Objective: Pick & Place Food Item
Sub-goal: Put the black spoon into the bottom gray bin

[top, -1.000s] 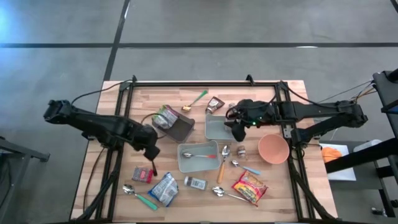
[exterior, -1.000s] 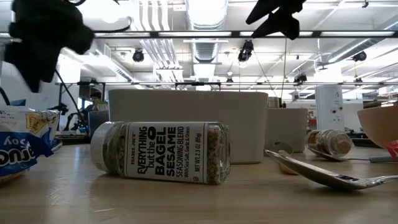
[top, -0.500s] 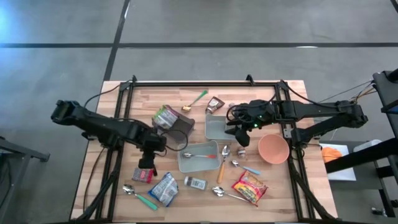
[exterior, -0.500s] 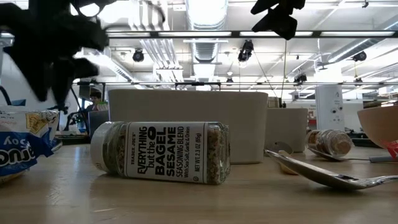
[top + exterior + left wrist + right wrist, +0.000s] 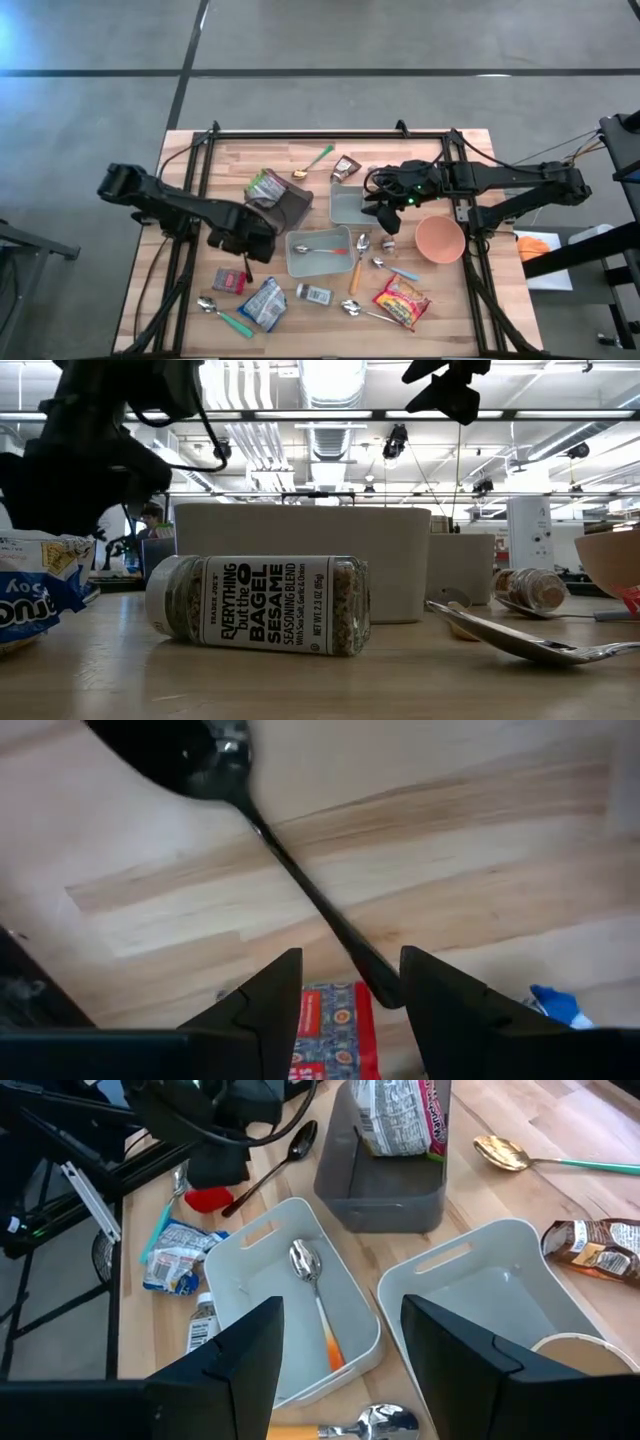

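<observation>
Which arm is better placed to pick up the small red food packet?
Left. The left gripper hangs just above the red packet, jaws open. The right gripper is far across the table.

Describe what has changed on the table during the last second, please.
The left gripper has moved toward the table's middle and come down over the red packet and the black spoon. Its fingers stand apart, holding nothing. The right gripper stays above the white bins, fingers apart. The seasoning jar and the other items lie as before.
</observation>
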Controlling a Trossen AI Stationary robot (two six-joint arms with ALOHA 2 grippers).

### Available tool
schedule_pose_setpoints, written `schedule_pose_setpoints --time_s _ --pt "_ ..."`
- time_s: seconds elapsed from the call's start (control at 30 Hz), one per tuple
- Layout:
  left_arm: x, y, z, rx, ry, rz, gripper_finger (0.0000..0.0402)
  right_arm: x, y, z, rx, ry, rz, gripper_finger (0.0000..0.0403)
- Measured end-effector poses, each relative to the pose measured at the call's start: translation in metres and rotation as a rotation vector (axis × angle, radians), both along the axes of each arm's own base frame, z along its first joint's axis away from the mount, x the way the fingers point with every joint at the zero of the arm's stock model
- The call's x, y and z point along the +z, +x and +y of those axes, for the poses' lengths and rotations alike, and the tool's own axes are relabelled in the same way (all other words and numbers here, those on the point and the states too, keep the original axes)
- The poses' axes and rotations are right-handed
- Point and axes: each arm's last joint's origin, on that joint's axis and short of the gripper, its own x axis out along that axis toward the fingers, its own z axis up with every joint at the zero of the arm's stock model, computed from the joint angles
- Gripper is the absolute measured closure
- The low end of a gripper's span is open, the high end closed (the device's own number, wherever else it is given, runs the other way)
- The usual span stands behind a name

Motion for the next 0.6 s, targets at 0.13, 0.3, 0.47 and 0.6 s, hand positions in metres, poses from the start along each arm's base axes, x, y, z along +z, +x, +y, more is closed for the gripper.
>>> schedule_pose_setpoints --time_s 0.13,0.3,0.47,0.6 --pt "-0.009 -0.002 0.001 0.047 0.031 0.040 0.0232 0.000 0.000 0.000 0.000 0.000 0.000 0.0203" --pt "-0.023 -0.011 0.000 0.058 0.064 0.061 0.0232 0.000 0.000 0.000 0.001 0.001 0.000 0.0203" --pt "-0.038 -0.017 -0.004 0.069 0.076 0.032 0.0232 0.000 0.000 0.001 0.006 0.007 0.001 0.0203" --pt "-0.046 -0.018 -0.004 0.107 0.078 -0.027 0.0233 0.000 0.000 0.001 0.008 0.010 0.000 0.0203"
